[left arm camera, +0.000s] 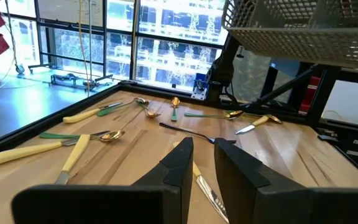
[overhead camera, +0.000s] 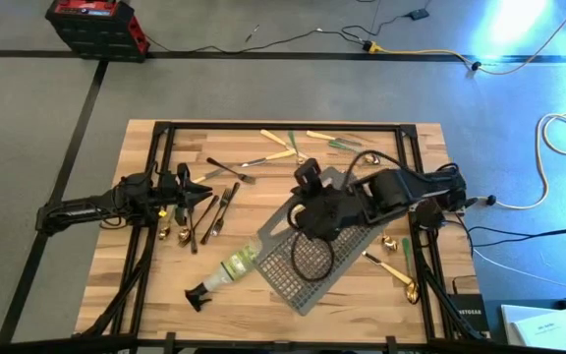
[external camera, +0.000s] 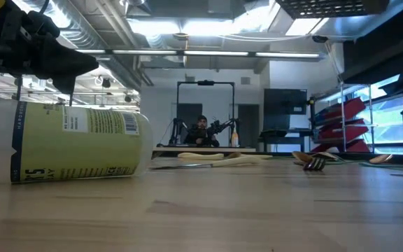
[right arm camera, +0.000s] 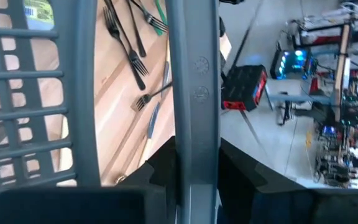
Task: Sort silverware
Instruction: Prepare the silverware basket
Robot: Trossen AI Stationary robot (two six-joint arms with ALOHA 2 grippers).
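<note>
Silverware (overhead camera: 214,208) lies loose just ahead of the left gripper (left arm camera: 197,163), its fingers nearly together but empty above the table, while the right gripper (right arm camera: 194,163) is clamped on the caddy (overhead camera: 308,258) rim, farther away.
</note>
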